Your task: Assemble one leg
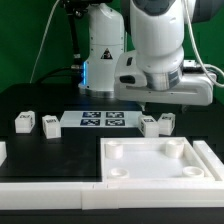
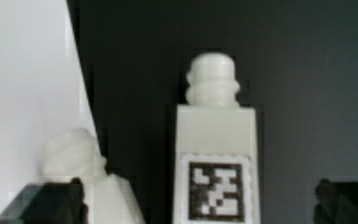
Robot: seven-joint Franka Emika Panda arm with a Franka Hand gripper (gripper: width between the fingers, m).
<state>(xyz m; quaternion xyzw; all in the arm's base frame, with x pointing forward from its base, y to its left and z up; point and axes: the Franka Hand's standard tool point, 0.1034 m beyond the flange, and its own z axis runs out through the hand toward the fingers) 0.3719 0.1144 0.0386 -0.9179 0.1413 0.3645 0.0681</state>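
Though mostly cropped, tool (image 2: pixel 197 203) above leg (image 2: pixel 215 135).

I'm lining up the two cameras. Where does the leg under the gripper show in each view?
Exterior view: the leg lies to the exterior view's right of the marker board, probably the farther of the pair there.
Wrist view: the leg fills the middle, tag showing.
Shared landmark: the neighbour leg close beside it.

Warning triangle (image 1: pixel 101 54) on arm base (image 1: pixel 106 35)
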